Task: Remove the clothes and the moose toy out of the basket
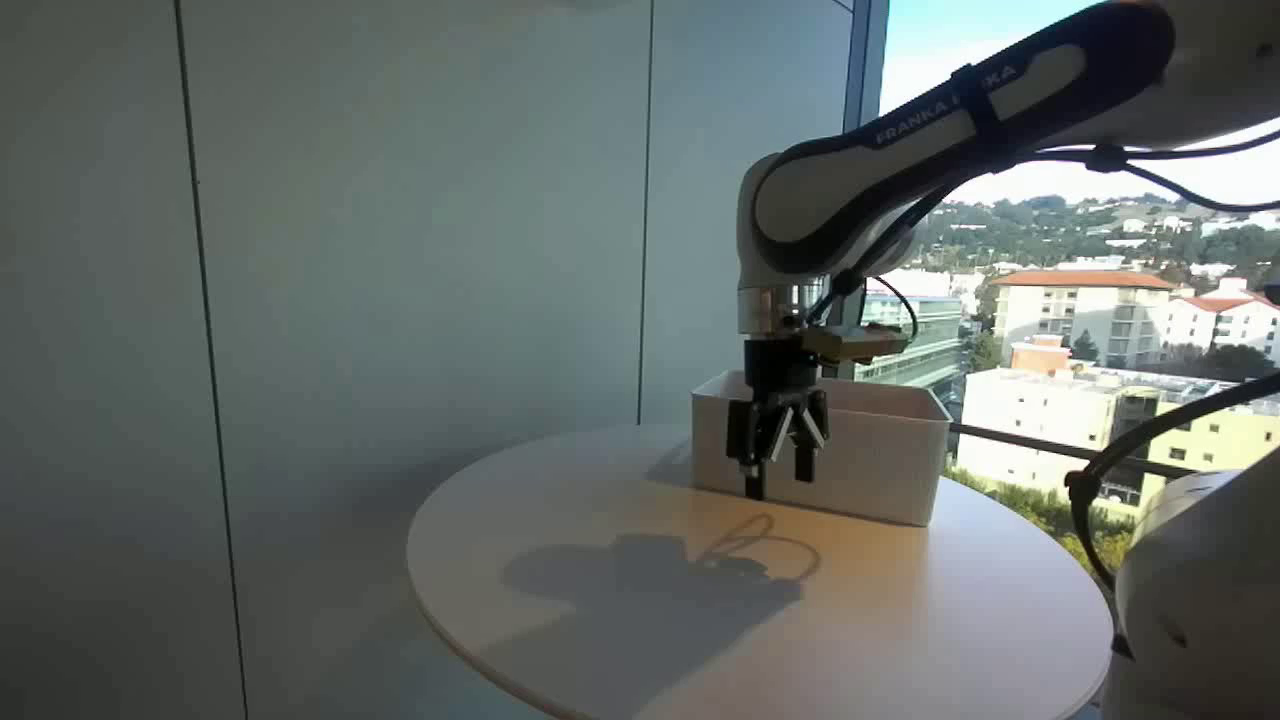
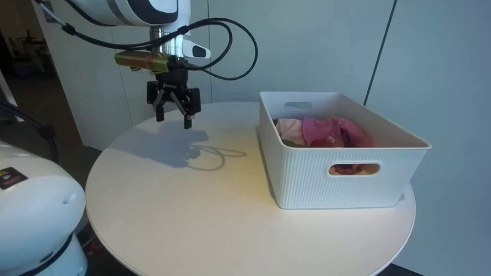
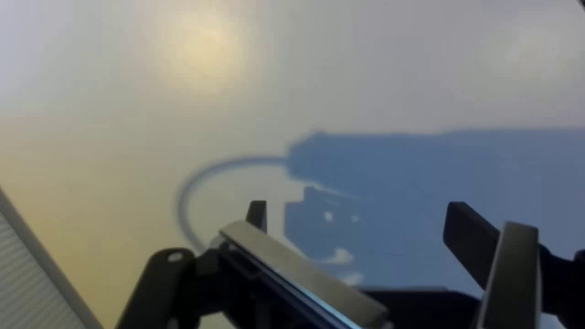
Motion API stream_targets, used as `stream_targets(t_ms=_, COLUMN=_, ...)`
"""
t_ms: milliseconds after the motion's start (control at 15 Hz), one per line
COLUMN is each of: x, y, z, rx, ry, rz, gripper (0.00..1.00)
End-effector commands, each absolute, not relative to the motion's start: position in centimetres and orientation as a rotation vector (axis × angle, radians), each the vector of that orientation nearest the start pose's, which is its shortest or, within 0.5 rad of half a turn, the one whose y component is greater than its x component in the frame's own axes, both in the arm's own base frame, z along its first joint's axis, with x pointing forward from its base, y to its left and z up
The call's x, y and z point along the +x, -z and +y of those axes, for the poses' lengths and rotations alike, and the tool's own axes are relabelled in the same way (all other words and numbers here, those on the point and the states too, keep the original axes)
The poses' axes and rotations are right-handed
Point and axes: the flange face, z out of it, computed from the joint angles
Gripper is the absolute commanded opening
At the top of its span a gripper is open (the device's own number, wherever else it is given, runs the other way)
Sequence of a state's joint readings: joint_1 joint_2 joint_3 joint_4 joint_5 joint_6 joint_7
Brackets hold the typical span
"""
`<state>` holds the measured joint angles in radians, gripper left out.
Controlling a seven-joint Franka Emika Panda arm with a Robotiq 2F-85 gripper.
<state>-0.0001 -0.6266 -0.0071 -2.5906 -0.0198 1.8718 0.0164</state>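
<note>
Okay, jaws spread, pinching nothing, above the tabletop [image 2: 191,222]. From them, in an exterior view, the basket [image 2: 341,188] sits around 3 o'clock, clearly apart, long axis roughly 11 to 5. Clothes [image 2: 324,132] lie inside, piled low; moose we can't make out. Near long wall [image 2: 271,149] stands between jaws and clothes, showing around 8 in the wrist view, so we'd likely lift, swing toward that 3, drop in.
</note>
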Motion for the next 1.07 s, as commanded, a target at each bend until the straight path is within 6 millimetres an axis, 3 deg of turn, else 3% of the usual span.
stream_targets(t_ms=0, x=34.6, y=-45.3, z=-0.4, rx=-3.153, ry=-0.143, rz=0.024, gripper=1.0)
stream_targets(t_ms=733, x=34.7, y=-45.5, z=-0.4, rx=-3.153, ry=-0.138, rz=0.024, gripper=1.0)
stream_targets(t_ms=867, x=34.9, y=-48.5, z=-1.1, rx=-3.213, ry=-0.032, rz=0.1, gripper=1.0)
stream_targets(t_ms=1000, x=34.4, y=-53.3, z=-2.9, rx=-3.279, ry=0.11, rz=0.175, gripper=1.0)
